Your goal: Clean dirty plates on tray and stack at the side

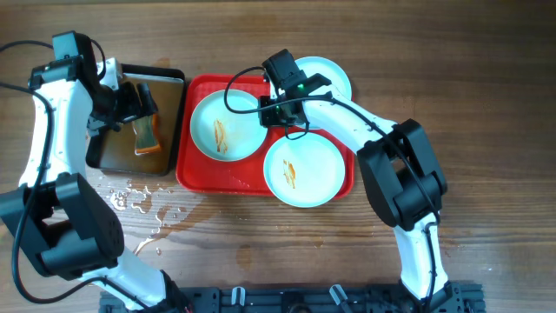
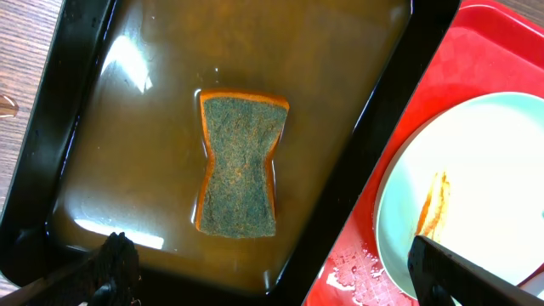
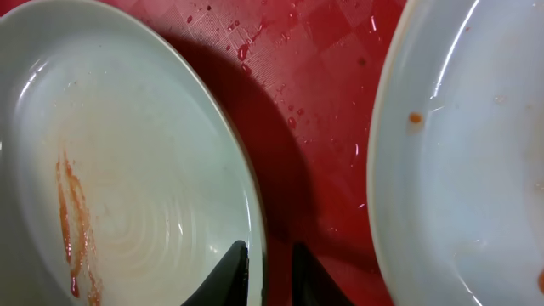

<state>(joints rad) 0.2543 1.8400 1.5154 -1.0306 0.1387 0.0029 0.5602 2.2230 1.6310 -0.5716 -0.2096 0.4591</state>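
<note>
The red tray (image 1: 245,176) holds three dirty plates. The left plate (image 1: 221,126) has an orange-brown streak, and so does the lower right one (image 1: 304,169). My right gripper (image 1: 271,111) is shut on the left plate's right rim. In the right wrist view its fingers (image 3: 268,263) straddle that plate's (image 3: 127,153) edge, one inside and one outside over the tray (image 3: 314,102). A second plate (image 3: 467,144) with small spots lies to the right. My left gripper (image 1: 130,100) hangs open over the black pan (image 1: 109,156), above a sponge (image 2: 240,166), holding nothing.
A third white plate (image 1: 328,76) sits partly on the tray's far right corner. The pan (image 2: 399,76) holds brownish water and butts against the tray (image 2: 476,51). Water drops (image 1: 139,200) lie on the wood in front of the pan.
</note>
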